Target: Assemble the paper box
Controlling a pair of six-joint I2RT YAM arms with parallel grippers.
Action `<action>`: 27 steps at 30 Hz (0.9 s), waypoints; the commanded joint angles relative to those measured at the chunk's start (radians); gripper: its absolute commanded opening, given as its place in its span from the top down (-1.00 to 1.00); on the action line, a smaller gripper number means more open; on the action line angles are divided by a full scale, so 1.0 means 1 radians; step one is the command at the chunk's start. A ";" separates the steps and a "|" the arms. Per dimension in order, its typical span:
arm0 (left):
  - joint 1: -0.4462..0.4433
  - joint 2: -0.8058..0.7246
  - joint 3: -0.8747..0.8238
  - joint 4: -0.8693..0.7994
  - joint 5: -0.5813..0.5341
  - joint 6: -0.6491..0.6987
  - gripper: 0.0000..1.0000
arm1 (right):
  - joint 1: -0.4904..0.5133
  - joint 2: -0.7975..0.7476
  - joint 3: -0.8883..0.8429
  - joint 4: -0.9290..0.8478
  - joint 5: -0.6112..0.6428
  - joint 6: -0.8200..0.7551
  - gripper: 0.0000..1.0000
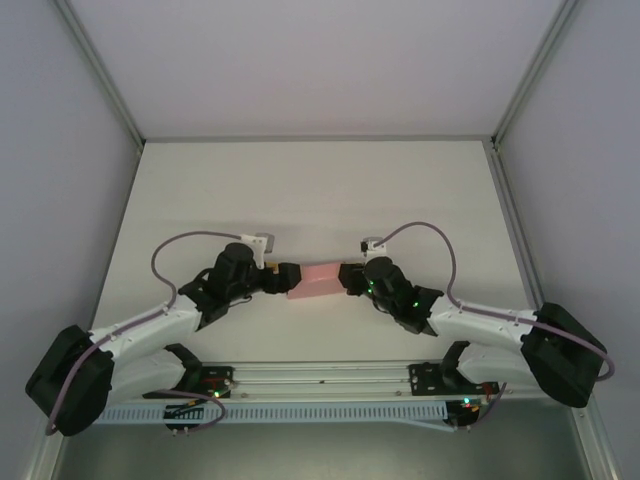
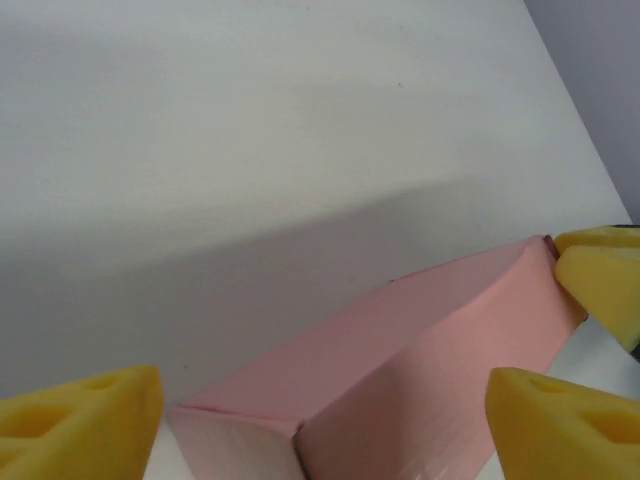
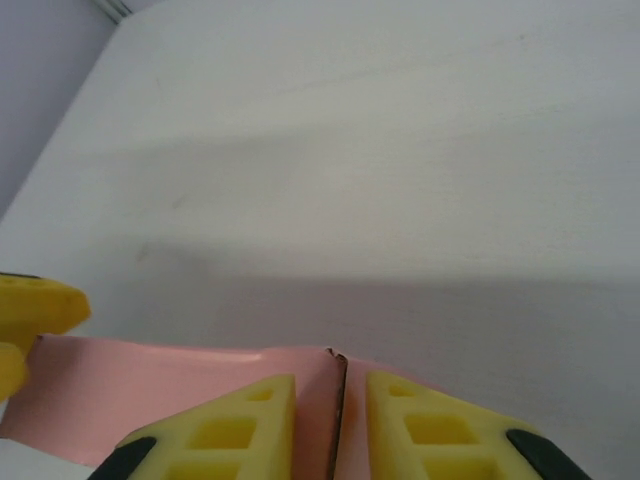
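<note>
The pink paper box (image 1: 318, 279) is a small folded rectangular box lying between my two grippers at the middle of the table. My left gripper (image 1: 285, 278) is at the box's left end. In the left wrist view the box (image 2: 400, 370) runs away from the camera, and the yellow fingers (image 2: 85, 420) stand wide apart on either side of its near end, with a thin gap on the left. My right gripper (image 1: 351, 278) is at the right end. Its fingers (image 3: 225, 430) stand slightly open at that end of the box (image 3: 120, 385).
The white table (image 1: 320, 190) stretches back to the grey enclosure walls and metal corner posts (image 1: 110, 90). A rail with cable ducting (image 1: 320, 385) runs along the near edge between the arm bases.
</note>
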 commanded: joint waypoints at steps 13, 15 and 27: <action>0.048 -0.008 0.456 -0.496 -0.369 0.081 -0.99 | -0.035 -0.091 0.329 -0.458 -0.198 -0.494 -1.00; 0.071 -0.018 0.462 -0.498 -0.372 0.085 -0.99 | -0.035 -0.062 0.382 -0.507 -0.257 -0.650 -1.00; 0.214 -0.067 0.418 -0.476 -0.349 0.139 -0.99 | -0.034 0.322 0.766 -0.911 -0.437 -1.233 -1.00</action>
